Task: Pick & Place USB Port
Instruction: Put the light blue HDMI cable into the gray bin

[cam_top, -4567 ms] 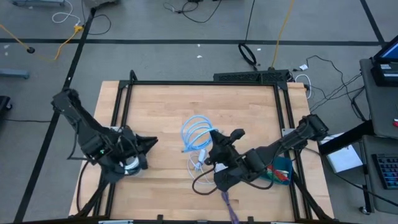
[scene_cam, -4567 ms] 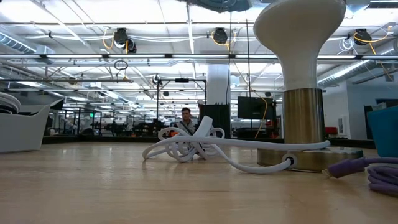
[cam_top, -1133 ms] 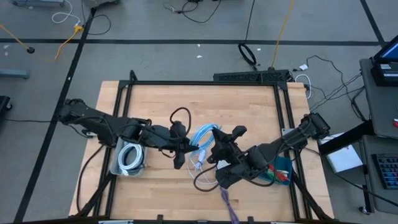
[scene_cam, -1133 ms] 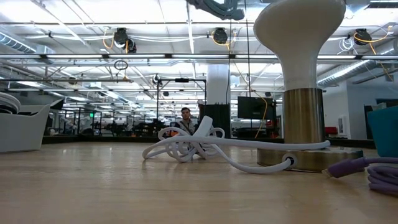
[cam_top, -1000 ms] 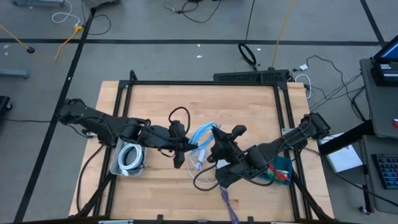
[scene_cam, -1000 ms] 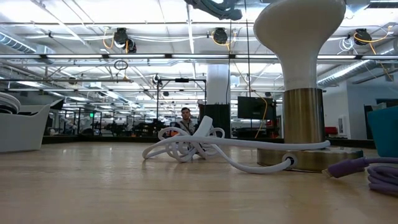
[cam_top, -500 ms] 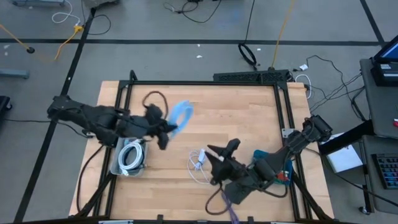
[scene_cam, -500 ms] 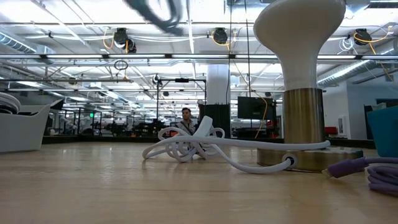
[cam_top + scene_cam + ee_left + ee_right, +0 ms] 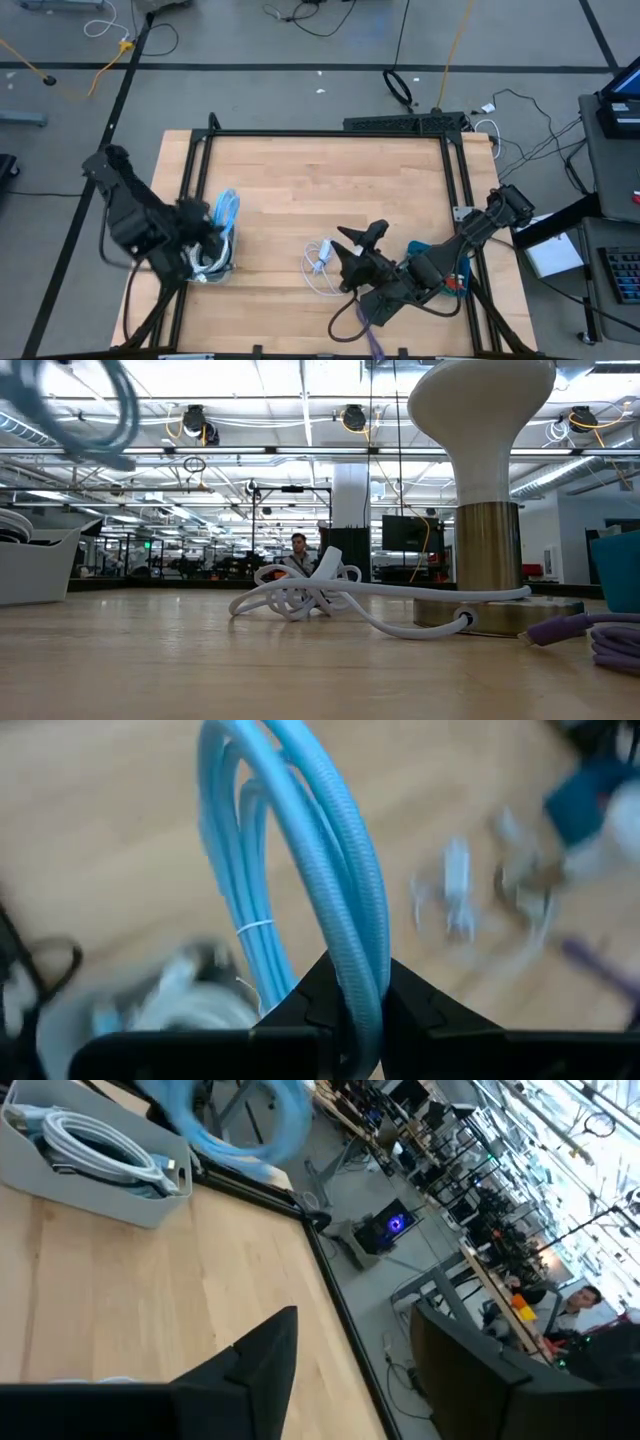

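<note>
My left gripper [image 9: 214, 232] at the table's left side is shut on a coiled light-blue cable [image 9: 228, 210], which it holds over a grey bin [image 9: 190, 272]. The bin holds a coiled white cable [image 9: 207, 258]. The blue coil [image 9: 95, 410] shows blurred high up in the low view. Another white cable [image 9: 320, 264] lies loose on the wood near the table's middle. Just to its right my right gripper [image 9: 353, 245] stands open with nothing between its fingers [image 9: 265, 1355]. My left gripper pinches the blue coil's bundled strands [image 9: 352, 990] between its two fingers at one spot on the loop. The rest of the coil [image 9: 300, 840] stands out beyond the fingertips. The coil is lifted clear of the table and the bin.
A purple cable [image 9: 366, 322] lies by the near edge under the right arm. A teal container [image 9: 447, 268] stands at the right edge. In the low view a white-topped brass stand [image 9: 485, 490] rises close by on the right. Bare wood lies toward the far edge.
My left gripper has swung from the table's middle toward the left edge and the bin, carrying the blue coil lifted clear. My right gripper has opened and drawn back toward the near edge. The white cable on the wood has stayed where it was.
</note>
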Controlling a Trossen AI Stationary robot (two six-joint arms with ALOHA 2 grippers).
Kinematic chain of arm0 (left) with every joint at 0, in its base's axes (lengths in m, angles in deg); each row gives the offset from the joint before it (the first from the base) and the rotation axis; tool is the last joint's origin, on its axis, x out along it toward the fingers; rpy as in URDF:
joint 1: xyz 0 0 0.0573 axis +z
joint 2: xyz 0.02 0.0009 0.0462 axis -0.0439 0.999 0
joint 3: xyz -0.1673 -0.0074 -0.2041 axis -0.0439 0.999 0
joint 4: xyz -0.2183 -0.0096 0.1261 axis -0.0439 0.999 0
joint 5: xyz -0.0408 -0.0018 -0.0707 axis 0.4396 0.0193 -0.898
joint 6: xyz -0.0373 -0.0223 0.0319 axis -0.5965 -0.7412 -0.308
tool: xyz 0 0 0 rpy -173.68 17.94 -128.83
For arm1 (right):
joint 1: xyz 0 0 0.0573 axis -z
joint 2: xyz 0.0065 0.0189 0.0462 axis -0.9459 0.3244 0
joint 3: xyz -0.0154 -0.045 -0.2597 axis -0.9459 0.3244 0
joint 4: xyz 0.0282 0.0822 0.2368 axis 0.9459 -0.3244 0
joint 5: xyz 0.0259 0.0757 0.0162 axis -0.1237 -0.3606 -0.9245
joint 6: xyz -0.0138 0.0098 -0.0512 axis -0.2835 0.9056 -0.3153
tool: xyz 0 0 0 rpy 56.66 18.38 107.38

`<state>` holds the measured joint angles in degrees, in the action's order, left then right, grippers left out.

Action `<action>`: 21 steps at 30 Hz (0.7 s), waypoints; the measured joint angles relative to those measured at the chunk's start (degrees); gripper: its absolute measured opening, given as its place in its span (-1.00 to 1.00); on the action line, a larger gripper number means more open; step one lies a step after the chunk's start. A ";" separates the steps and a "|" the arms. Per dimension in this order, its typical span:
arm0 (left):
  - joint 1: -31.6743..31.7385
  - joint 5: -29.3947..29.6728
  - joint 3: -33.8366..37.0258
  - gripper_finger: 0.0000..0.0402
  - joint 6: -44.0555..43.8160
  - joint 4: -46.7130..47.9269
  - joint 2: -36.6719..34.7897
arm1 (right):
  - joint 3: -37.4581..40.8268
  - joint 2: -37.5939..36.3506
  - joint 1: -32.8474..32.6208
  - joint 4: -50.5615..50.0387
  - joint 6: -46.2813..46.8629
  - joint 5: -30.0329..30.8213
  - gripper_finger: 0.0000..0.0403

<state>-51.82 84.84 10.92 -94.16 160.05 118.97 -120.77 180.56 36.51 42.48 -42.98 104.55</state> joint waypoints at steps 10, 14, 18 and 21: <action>-5.58 -26.66 0.26 -0.83 -3.82 -0.23 11.69 | 0.00 0.00 0.79 -0.19 0.21 3.06 -0.20; -5.79 -30.27 0.25 -0.83 -1.08 -0.27 15.53 | 0.00 0.00 1.58 0.18 0.21 3.00 -0.21; -5.75 -30.69 0.25 -0.83 2.61 -0.31 19.21 | 0.00 0.00 2.31 0.18 0.24 1.65 -0.21; -5.75 -30.64 0.26 -0.83 4.97 -0.24 21.11 | 0.00 0.00 2.88 0.16 1.04 -0.43 -0.23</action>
<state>-57.57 54.20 11.17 -89.19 159.81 140.08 -120.77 180.56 39.39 42.64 -41.94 104.13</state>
